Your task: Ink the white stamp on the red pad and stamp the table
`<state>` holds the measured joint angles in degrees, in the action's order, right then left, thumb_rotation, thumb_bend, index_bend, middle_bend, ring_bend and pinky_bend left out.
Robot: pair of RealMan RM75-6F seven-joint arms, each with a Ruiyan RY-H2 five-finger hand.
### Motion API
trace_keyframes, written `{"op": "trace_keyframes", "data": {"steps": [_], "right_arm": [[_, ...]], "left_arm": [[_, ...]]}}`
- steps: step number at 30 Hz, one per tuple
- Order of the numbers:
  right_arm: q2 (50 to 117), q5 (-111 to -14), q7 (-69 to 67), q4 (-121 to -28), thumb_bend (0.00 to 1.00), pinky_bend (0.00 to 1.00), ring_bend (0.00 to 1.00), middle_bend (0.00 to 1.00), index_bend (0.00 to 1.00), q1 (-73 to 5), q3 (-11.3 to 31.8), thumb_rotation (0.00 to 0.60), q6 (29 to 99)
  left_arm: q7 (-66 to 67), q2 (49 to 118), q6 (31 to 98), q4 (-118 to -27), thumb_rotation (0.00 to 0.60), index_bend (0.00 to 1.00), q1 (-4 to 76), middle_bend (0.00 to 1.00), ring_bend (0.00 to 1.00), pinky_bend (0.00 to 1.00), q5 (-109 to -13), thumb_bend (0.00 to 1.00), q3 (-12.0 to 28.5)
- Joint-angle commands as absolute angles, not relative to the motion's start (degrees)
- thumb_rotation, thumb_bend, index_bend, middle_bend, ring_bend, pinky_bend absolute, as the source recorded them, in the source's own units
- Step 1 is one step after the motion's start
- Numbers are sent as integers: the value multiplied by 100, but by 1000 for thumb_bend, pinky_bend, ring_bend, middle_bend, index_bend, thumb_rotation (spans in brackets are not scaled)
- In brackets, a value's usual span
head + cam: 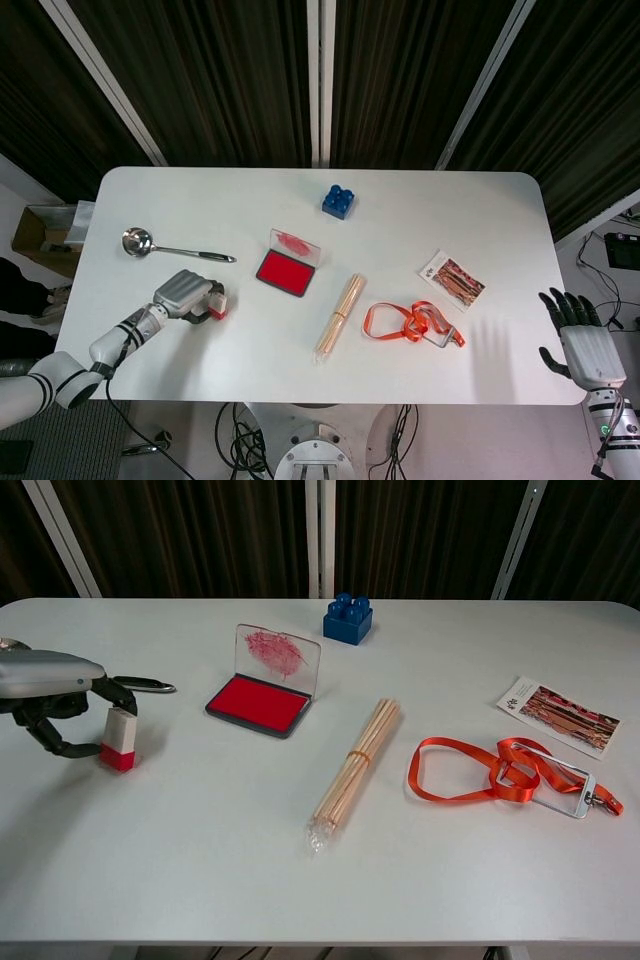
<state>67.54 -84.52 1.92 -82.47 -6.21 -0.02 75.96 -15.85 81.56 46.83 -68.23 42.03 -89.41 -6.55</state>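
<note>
The white stamp [119,739] with its red base stands upright on the table [320,870] at the left, also seen in the head view as the stamp [216,301]. My left hand [55,695] hovers just left of it with its fingers spread around it; one fingertip is above its top and the thumb curls near its base, and no finger wraps it. The red pad [256,703] lies open, its stained lid raised, to the right of the stamp. My right hand [585,345] is open beyond the table's right front corner.
A metal ladle [165,246] lies behind my left hand. A bundle of wooden sticks [355,760], an orange lanyard [500,775], a printed card [558,716] and a blue brick [347,618] are spread over the middle and right.
</note>
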Motion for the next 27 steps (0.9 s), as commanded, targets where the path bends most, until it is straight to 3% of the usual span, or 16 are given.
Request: {"op": "trace_keyframes", "data": {"steps": [1,27], "right_arm": [[6752,-8454,199,-8255,234,0,0,0,0,-619,-4,600,7599],[6713,-8462,344,-8353,235,0,0,0,0,-639,-12,600,7585]], "left_arm": [[-1589,8134,4696,-6838,600,385,4199,398,906,990,-8958,339,-655],[-1340,7709,4794,-7354,600,397,4087,385,905,990,-8990,339,-685]]}}
